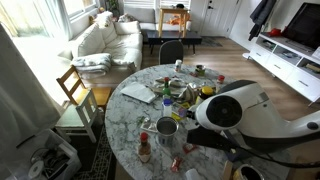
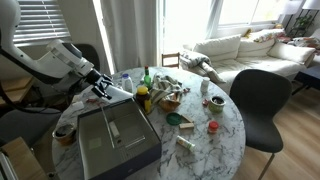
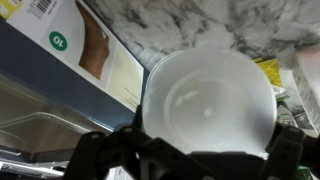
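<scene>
White bowl [image 3: 210, 100] fills the wrist view's centre between your jaws, over the marbled tabletop [image 3: 180, 20]; whether they clench it cannot be told, so keep them clear of the printed box [image 3: 85, 45] at upper left.

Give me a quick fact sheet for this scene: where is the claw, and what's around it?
place: living room, round marble table crowded with small items
claw: over the table, fingers spread wide on either side of a bowl; whether they touch it cannot be told
bowl: white, round, upright, looks empty
beside the bowl: printed box
also on the table: metal cup
around the table: black chair, white sofa
</scene>
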Motion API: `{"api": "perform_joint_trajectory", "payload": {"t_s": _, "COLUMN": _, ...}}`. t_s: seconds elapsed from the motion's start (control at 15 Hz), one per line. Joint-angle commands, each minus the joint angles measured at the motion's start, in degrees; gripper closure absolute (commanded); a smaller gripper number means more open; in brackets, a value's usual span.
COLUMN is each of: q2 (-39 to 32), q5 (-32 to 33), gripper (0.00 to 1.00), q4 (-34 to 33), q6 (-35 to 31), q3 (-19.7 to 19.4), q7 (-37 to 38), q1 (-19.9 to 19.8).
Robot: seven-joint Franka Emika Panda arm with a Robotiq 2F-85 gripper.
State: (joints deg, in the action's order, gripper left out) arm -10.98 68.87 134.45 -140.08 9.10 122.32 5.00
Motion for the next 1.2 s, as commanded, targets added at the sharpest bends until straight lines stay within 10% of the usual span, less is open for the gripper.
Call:
{"api": "perform_joint_trajectory", "payload": {"t_s": 0.0, "q2": 2.64, "q5": -5.78, "gripper": 0.0, "q4": 2.75, "q6": -4.77, "q3": -1.79, "q7": -3.12, "q1": -0.65}}
{"api": "perform_joint_trajectory", "payload": {"t_s": 0.6, "q2": 4.53, "q5": -15.51, "gripper": 0.0, "q4": 6.23, "q6": -20.44, "q3": -3.59, "q7": -4.21, "q1": -3.95}}
{"api": "perform_joint_trajectory", "payload": {"t_s": 0.67, "q2": 4.65, "q5": -17.48, "gripper": 0.22, "q4": 6.91, "q6": -22.42, "q3": -3.48, "q7": -5.22, "q1": -4.59}}
{"api": "perform_joint_trajectory", "payload": {"t_s": 0.8, "q2": 4.68, "q5": -21.43, "gripper": 0.32, "q4": 8.13, "q6": -25.16, "q3": -3.04, "q7": -8.32, "q1": -5.68}}
{"api": "perform_joint_trajectory", "payload": {"t_s": 0.87, "q2": 4.93, "q5": -23.27, "gripper": 0.06, "q4": 8.59, "q6": -25.91, "q3": -2.9, "q7": -9.45, "q1": -6.04}}
{"api": "perform_joint_trajectory", "payload": {"t_s": 1.13, "q2": 5.3, "q5": -34.15, "gripper": 0.0, "q4": 10.49, "q6": -29.44, "q3": -1.2, "q7": -17.42, "q1": -7.78}}
